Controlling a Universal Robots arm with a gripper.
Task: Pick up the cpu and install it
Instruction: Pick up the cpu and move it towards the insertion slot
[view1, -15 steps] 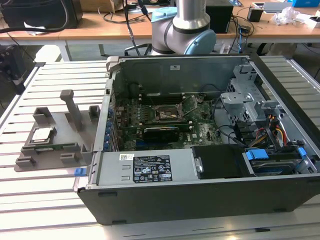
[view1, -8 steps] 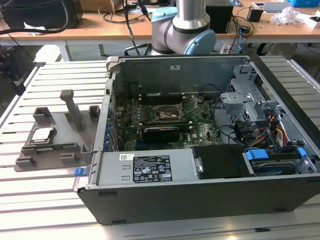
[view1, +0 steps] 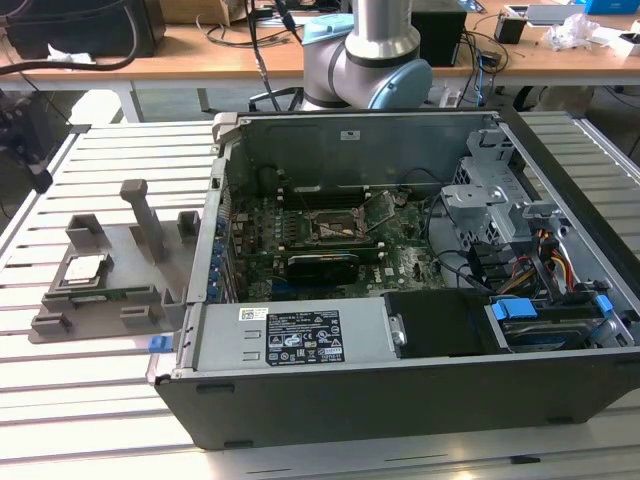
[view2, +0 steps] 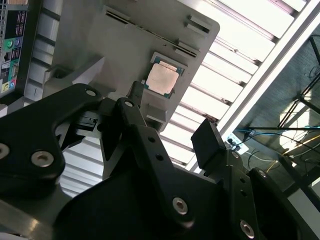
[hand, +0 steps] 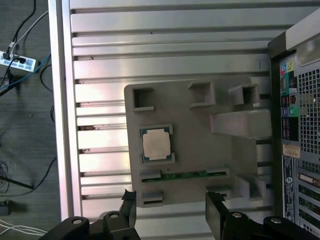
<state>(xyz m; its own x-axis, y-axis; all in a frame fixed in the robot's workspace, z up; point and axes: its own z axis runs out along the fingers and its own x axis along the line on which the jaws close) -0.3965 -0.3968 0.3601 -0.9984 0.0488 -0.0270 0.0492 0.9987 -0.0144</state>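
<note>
Fingers (hand: 216, 212) spread, empty; cpu (hand: 156, 145) resting in tray (hand: 195, 150).

From where I stand the exterior view looks down over the open computer case (view1: 400, 250), the grey tray (view1: 120, 240) at its nine o'clock, whereas both wrist views ride behind the tool (hand: 172, 202) and face down at the same tray on the slatted surface (hand: 150, 50), the second nearer and slanted.

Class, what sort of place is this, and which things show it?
Probably a robotics lab: an opened computer case on a slatted metal table, the cpu in a grey tray, cluttered workbenches behind.
</note>
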